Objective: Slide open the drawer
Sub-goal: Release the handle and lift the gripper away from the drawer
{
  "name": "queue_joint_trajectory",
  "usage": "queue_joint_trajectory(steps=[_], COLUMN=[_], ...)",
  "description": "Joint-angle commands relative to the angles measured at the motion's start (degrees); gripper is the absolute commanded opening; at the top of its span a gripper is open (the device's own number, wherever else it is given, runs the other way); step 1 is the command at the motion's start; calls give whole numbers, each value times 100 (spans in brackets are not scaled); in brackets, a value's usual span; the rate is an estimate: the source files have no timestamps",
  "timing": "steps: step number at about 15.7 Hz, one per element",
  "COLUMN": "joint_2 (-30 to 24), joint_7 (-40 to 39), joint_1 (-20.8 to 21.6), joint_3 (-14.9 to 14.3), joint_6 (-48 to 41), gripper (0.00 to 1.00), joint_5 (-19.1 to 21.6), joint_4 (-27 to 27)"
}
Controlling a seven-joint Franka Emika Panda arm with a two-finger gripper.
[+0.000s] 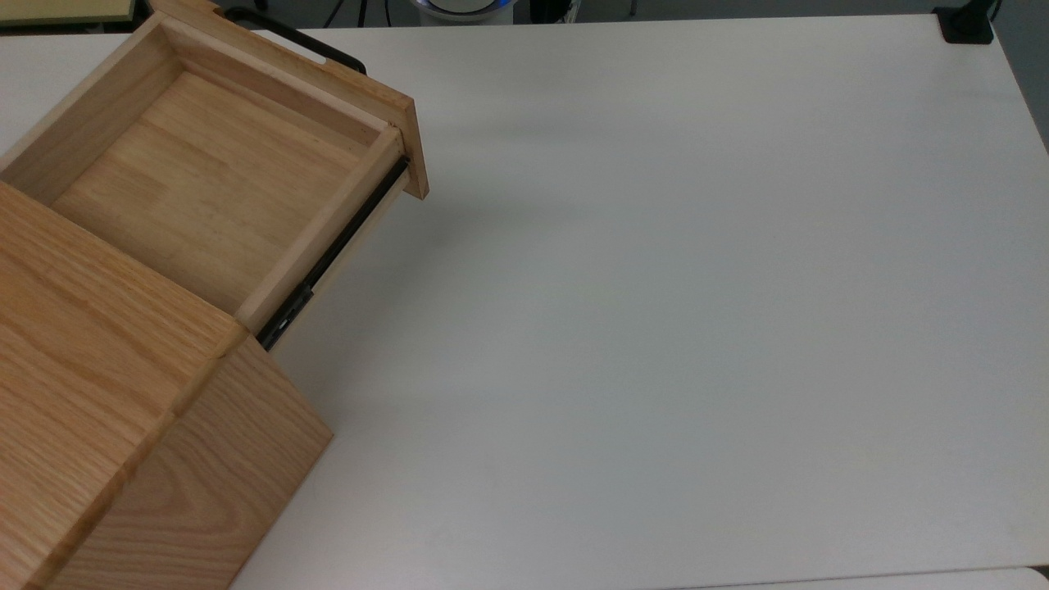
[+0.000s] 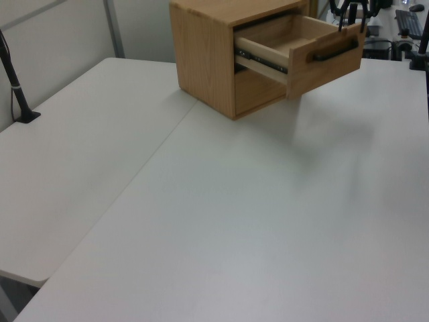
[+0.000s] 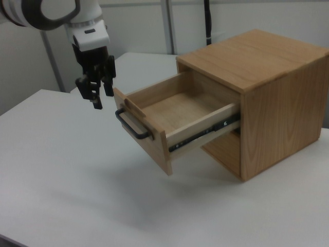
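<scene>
The drawer (image 1: 197, 180) stands pulled far out of the oak cabinet (image 1: 98, 369), its shallow box bare inside and a black side rail (image 1: 328, 262) exposed. Its black bar handle (image 1: 295, 41) is free. In the right view the drawer (image 3: 180, 110) juts toward the right view's left, and my gripper (image 3: 102, 95) hangs open just above and to the left of the handle (image 3: 132, 127), apart from it. The left view has the gripper (image 2: 352, 20) above the front panel of the drawer (image 2: 325, 57).
The cabinet (image 3: 277, 98) sits on a wide white table (image 1: 697, 328). A black mount (image 1: 967, 24) is at the top view's far right corner, and a black post (image 2: 17, 87) stands at the left view's left edge.
</scene>
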Motion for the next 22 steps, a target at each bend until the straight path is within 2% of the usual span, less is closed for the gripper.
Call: queue_joint_trajectory(steps=[1,2,4,6,8,13,18,20,22], joint_2=[-82,-90,-91,-82,-21,225,796,1007,1131], joint_7=[-423,-730,-1467,-2345,-3085,-4474,-5503,-5908,-6024], joint_1=[45,72,81,115,387,730,1135,1424,1793], joint_3=[92,109,371,513,540,540,374,85,-372], joint_6=[-81,-72,-72,-55,-11,218,244,471,700], gripper=[100,100,100,100,100,100,100,100,100], joint_5=[-43,-43,-43,-35,-52,-70,-508,-509,-500], joint_4=[124,142,213,213,213,213,502,582,582])
